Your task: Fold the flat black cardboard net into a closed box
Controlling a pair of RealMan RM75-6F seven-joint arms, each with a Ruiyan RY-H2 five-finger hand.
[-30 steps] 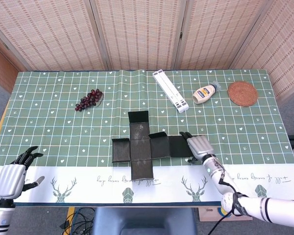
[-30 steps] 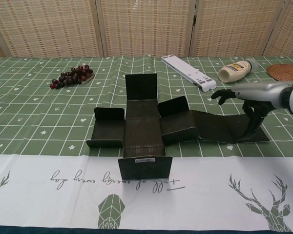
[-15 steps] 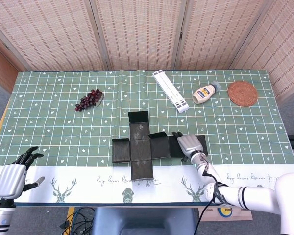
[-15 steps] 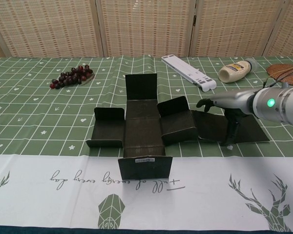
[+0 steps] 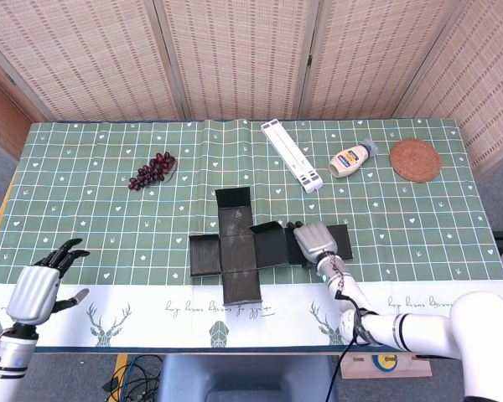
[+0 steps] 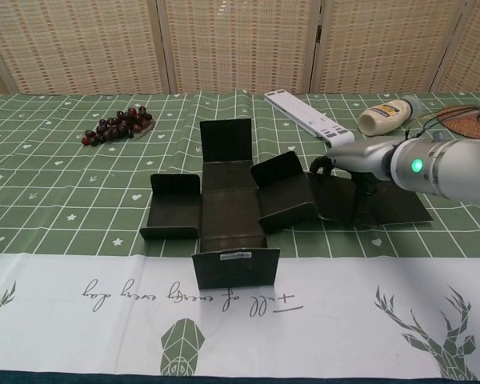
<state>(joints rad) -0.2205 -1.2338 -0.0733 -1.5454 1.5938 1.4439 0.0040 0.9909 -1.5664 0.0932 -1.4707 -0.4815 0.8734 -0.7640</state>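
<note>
Fingers of the right hand (image 5: pixel 315 239) press on the black cardboard net (image 5: pixel 239 251), holding nothing; left hand (image 5: pixel 40 283) hangs with fingers spread.

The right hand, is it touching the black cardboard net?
Touching. In the chest view the right hand has fingers down on the net, on its right panel, with no gap visible.

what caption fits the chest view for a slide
Right hand on a black cardboard net with partly raised flaps.
</note>
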